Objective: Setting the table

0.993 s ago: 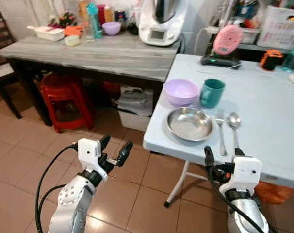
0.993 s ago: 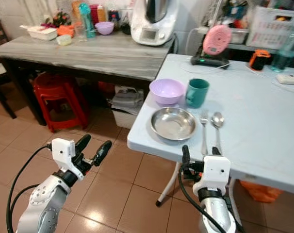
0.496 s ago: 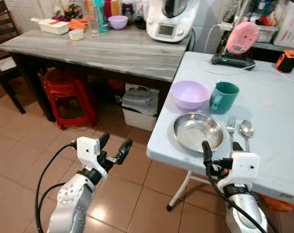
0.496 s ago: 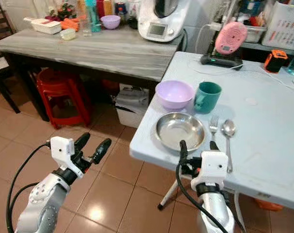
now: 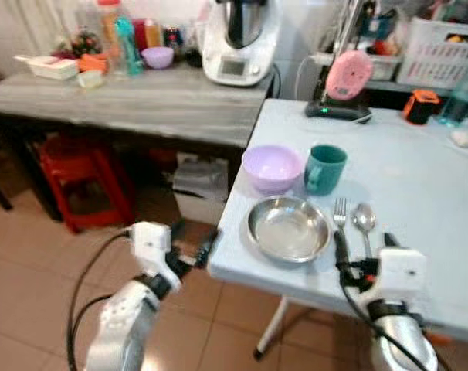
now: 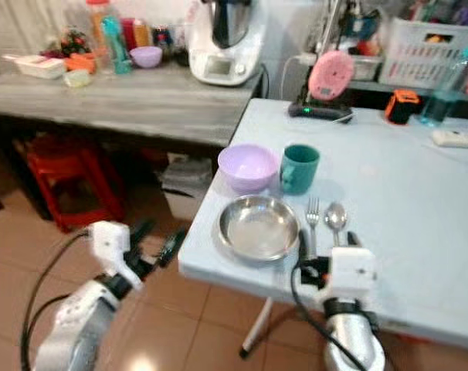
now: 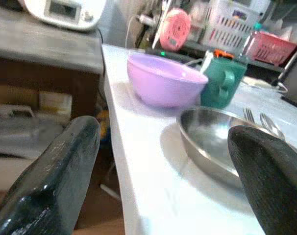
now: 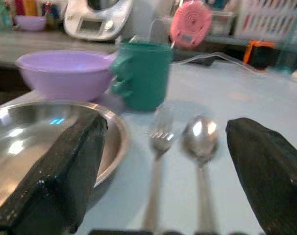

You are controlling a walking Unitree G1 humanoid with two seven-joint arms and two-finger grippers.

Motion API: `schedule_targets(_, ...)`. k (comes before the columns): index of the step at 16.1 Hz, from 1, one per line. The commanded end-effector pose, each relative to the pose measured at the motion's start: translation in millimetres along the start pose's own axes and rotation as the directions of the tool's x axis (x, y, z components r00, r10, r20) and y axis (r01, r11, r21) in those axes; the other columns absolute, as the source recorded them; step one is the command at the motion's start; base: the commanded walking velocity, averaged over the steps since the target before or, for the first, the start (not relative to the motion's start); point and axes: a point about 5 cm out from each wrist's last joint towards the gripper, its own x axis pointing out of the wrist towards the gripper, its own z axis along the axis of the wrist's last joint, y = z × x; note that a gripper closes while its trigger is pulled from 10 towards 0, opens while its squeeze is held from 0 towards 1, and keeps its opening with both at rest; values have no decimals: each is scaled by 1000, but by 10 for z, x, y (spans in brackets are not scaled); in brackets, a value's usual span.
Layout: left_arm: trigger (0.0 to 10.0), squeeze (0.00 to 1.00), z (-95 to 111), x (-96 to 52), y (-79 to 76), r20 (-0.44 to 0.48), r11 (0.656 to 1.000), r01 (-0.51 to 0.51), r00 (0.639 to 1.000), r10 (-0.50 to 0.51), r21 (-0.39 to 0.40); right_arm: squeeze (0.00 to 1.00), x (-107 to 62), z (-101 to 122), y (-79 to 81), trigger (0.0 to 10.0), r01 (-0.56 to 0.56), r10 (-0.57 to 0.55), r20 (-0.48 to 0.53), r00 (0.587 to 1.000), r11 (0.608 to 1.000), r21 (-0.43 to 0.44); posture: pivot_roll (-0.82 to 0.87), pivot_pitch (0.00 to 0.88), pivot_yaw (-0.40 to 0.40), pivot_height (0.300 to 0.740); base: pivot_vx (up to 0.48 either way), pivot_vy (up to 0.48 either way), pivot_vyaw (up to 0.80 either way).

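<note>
On the pale blue table point(image 5: 427, 185) lie a steel plate point(image 5: 288, 228), a lilac bowl point(image 5: 271, 167) and a teal mug point(image 5: 324, 168) behind it, and a fork point(image 5: 340, 216) and spoon point(image 5: 364, 220) to its right. My left gripper point(image 5: 193, 246) is open and empty, low beside the table's near left corner. My right gripper point(image 5: 365, 247) is open and empty at the front edge, just short of the fork point(image 8: 156, 147) and spoon point(image 8: 200, 142). In the left wrist view the lilac bowl point(image 7: 163, 83) and plate point(image 7: 212, 139) stand between the fingers point(image 7: 55, 176).
A grey wooden table point(image 5: 133, 104) stands to the left with a white kitchen machine point(image 5: 235, 42), bottles and a small bowl. A red stool point(image 5: 83, 182) and a white box point(image 5: 199, 185) sit under it. A pink device point(image 5: 344, 81) and an orange item point(image 5: 419, 104) are at the table's far side.
The whole picture has shifted, so the camera has moved; the table now lies more centrally in front. My left gripper now reaches its near corner. Both grippers stay open.
</note>
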Motion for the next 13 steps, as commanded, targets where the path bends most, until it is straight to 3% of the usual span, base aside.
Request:
schedule_targets(1, 10000, 0, 21, -87, 112, -8, 999, -36, 999, 37, 24, 0, 22, 49, 77, 10000, -17, 17, 22, 1000, 1000, 24, 6, 0, 9, 740, 0, 0, 0)
schedule_targets(3, 10000, 0, 12, -112, 125, -18, 999, -29, 999, 30, 38, 0, 24, 39, 78, 10000, -15, 15, 15, 1000, 999, 30, 7, 0, 7, 740, 0, 0, 0)
schedule_targets(7, 10000, 0, 5, -144, 103, -28, 999, 8, 1000, -6, 50, 0, 18, 21, 70, 10000, -11, 11, 6, 1000, 999, 39, 8, 0, 11, 740, 0, 0, -680)
schedule_targets(13, 10000, 0, 27, -107, 119, -16, 999, 5, 1000, -4, 53, 0, 45, 14, 58, 10000, 7, -6, -10, 1000, 999, 53, 3, 0, 17, 740, 0, 0, 0)
